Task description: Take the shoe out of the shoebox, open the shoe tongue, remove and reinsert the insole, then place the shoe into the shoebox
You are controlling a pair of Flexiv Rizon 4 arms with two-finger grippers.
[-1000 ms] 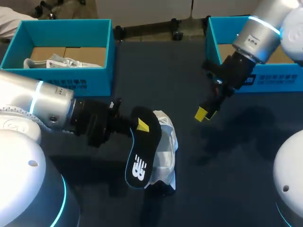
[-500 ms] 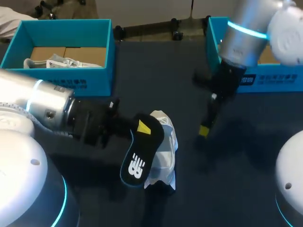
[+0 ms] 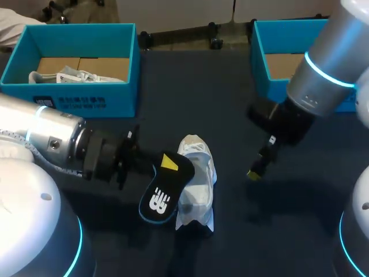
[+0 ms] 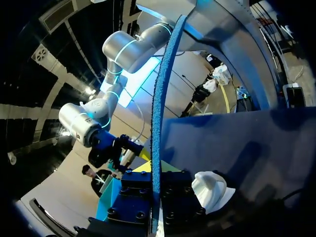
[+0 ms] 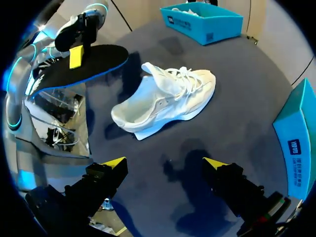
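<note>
White lace-up shoe [image 3: 197, 176] lies on the dark tabletop [image 3: 173, 86], its black, blue-edged insole [image 3: 160, 195] out and clamped just beside it in the left tool [image 3: 168, 164], the right tool [image 3: 257, 171] spread wide and empty near the shoe; reinsertion appears next, needing the insole steered into the shoe's opening.

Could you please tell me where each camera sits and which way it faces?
Head view: fixed above and behind the robot, looking down on the dark table; left gripper, holding the black blue-edged insole, and right gripper enter from the sides.
Left wrist view: on the left wrist, looking along its fingers; insole edge-on between them.
Right wrist view: on the right wrist, looking down past its open yellow tips at the white lace-up sneaker.
All three share sneaker and insole.
</note>
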